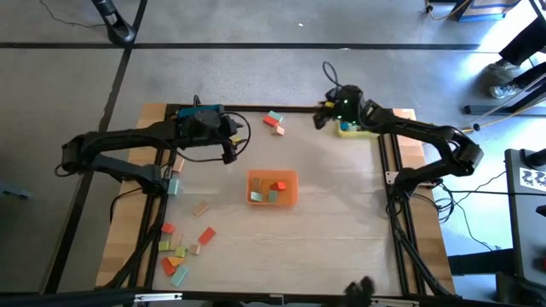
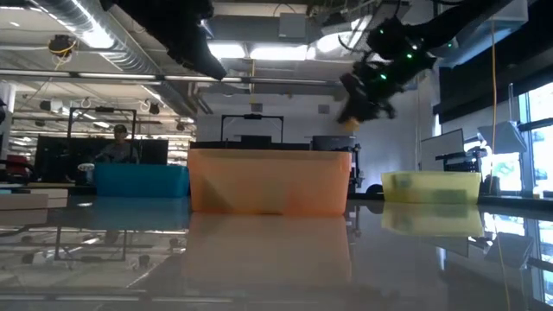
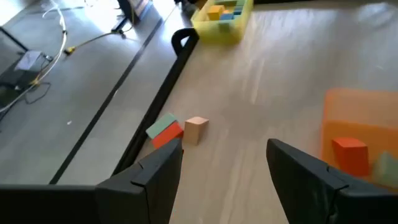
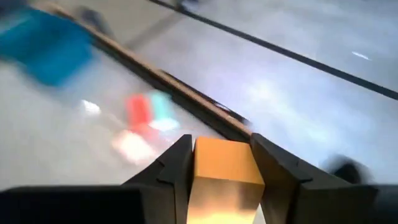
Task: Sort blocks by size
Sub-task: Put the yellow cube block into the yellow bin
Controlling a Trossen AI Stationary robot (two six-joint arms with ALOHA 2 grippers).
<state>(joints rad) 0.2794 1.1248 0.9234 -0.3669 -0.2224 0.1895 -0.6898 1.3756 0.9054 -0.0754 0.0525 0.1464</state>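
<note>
The right pincer (image 4: 221, 163) is clenched on an orange-yellow block (image 4: 224, 171) and is raised above the surface (image 1: 341, 222), beside the yellow tray (image 1: 351, 130) at the far right corner. The left pincer (image 3: 224, 168) is released, jaws apart, positioned above the far left area near the blue tray (image 2: 141, 180). The orange tray (image 1: 273, 188) sits at centre and contains several blocks. Loose blocks (image 1: 181, 252) lie clustered at the near left; others (image 1: 275, 122) lie near the far edge.

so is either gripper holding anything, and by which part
The right gripper grips a yellow-orange wooden block by two opposite side faces. The left gripper is open, empty.
</note>
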